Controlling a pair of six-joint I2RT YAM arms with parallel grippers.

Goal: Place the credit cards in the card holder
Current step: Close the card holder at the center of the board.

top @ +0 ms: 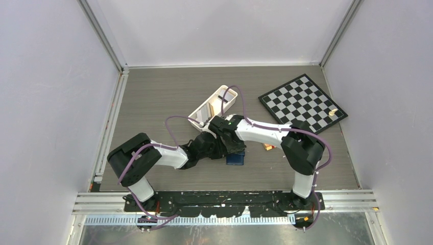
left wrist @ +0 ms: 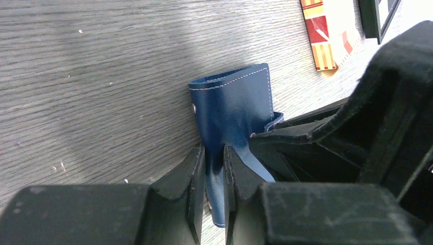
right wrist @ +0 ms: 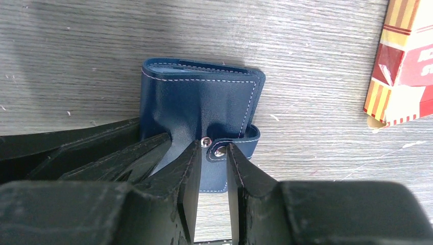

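Observation:
The dark blue card holder [top: 235, 159] lies on the table in front of the arms, where both grippers meet. My left gripper [left wrist: 214, 150] is shut on the left edge of the card holder [left wrist: 232, 104]. My right gripper [right wrist: 212, 148] is open a little. Its tips straddle the unsnapped clasp strap [right wrist: 220, 151] of the card holder [right wrist: 199, 102], with both snap studs showing. The credit cards [top: 208, 110], tan and white, stand on edge in a white tray [top: 231, 100] behind the grippers.
A red-orange striped pack [top: 268, 147] lies just right of the card holder, under the right arm. A chessboard [top: 304, 102] with a small pale piece [top: 333, 111] sits at the back right. White walls enclose the table on three sides.

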